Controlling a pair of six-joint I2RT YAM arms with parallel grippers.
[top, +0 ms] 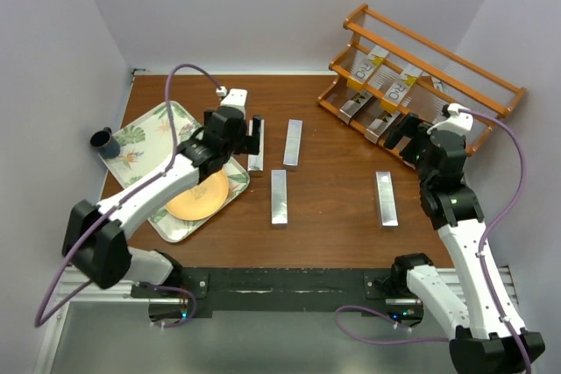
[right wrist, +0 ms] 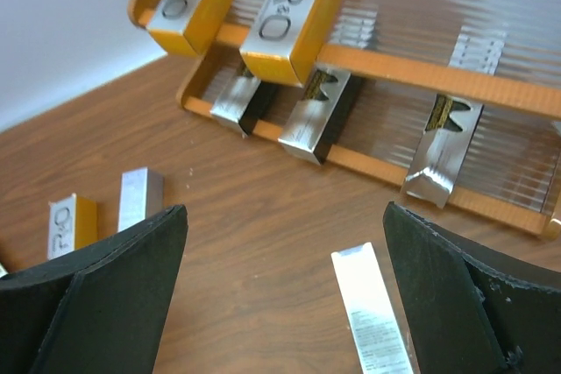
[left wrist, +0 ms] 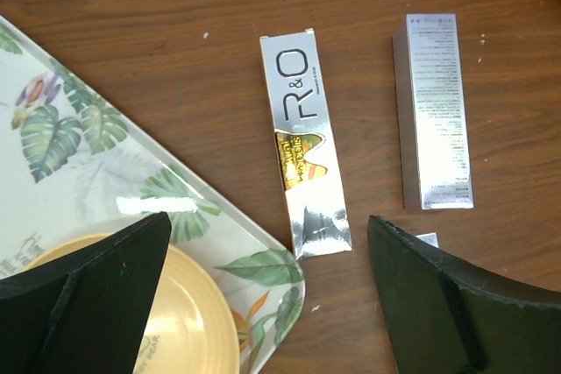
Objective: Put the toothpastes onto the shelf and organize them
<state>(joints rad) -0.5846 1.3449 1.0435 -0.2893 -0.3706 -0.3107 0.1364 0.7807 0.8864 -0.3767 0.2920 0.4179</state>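
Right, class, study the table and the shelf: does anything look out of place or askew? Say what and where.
Four toothpastes lie loose on the table, not on the shelf, scattered at slightly different angles. One carton ends right beside the corner of the leaf-patterned tray. Nothing looks spilled or damaged.

Shelf point(right wrist: 421, 74) stood at table's point(top: 333, 208) 2 o'clock, holding five shelved toothpastes point(top: 372, 63); tray point(top: 140, 129) bearing plate point(top: 200, 197) at 9 o'clock; four loose toothpastes point(top: 279, 196) lay between.
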